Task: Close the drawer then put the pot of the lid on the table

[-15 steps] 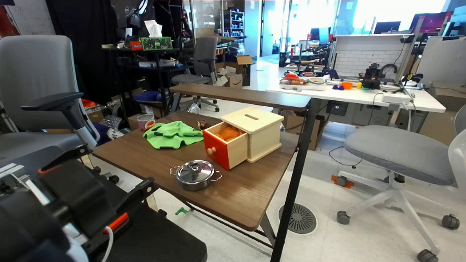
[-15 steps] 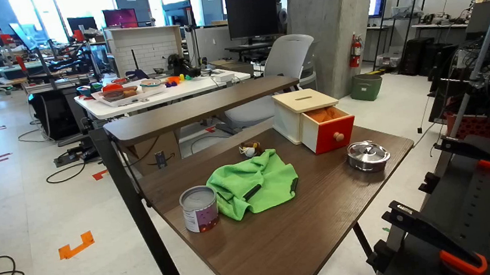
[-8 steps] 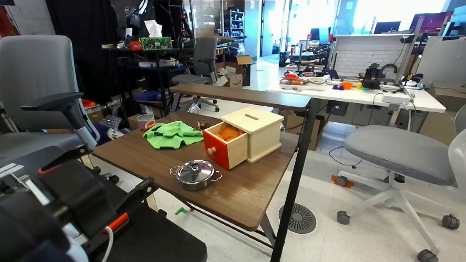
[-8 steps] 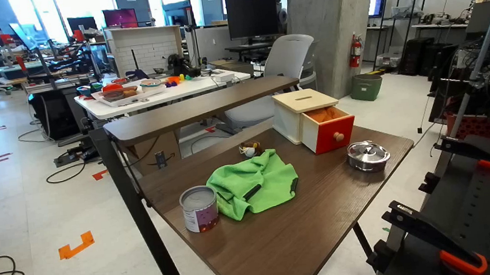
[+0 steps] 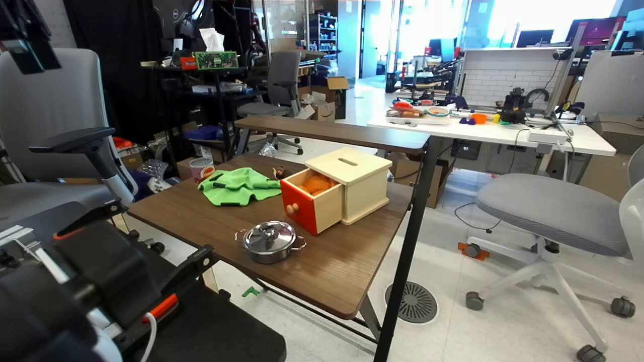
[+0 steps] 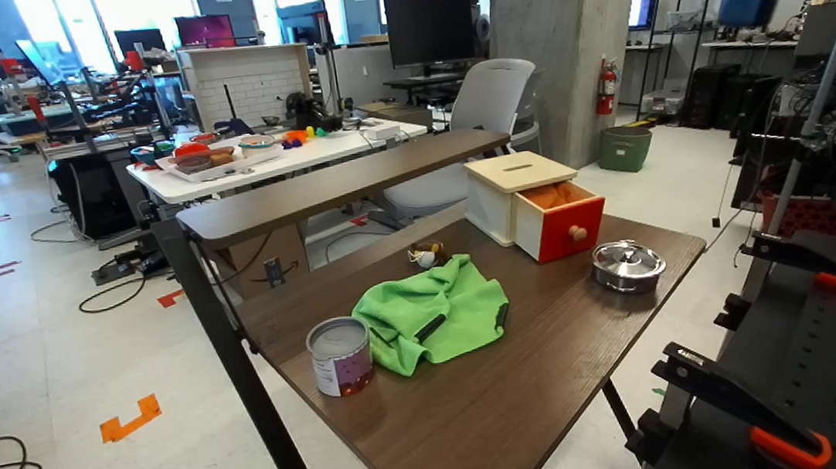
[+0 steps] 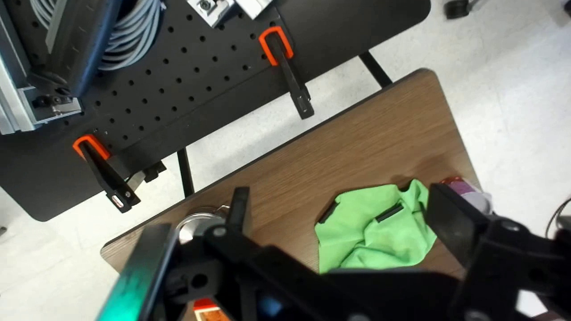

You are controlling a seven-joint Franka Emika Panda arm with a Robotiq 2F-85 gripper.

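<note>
In an exterior view, overexposed windows [image 5: 558, 12] occupy 2 o'clock, measured from the view center. A white desk [image 5: 483, 131] stands between 2 and 3 o'clock. A gray office chair [image 5: 50, 115] is at 9 o'clock; a black curtain [image 5: 128, 90] hangs at 10 o'clock. A round grille [image 5: 411, 301] is set into the pale floor [image 5: 437, 251] at 5 o'clock. In an exterior view, a concrete column [image 6: 545, 42] rises at 1 o'clock; glare whitens the floor at 9 o'clock.

brn tbl [image 6: 529, 401] w/ pot [image 6: 627, 279], box [image 6: 490, 208], cloth [image 6: 434, 318], can [image 6: 342, 360]
</note>
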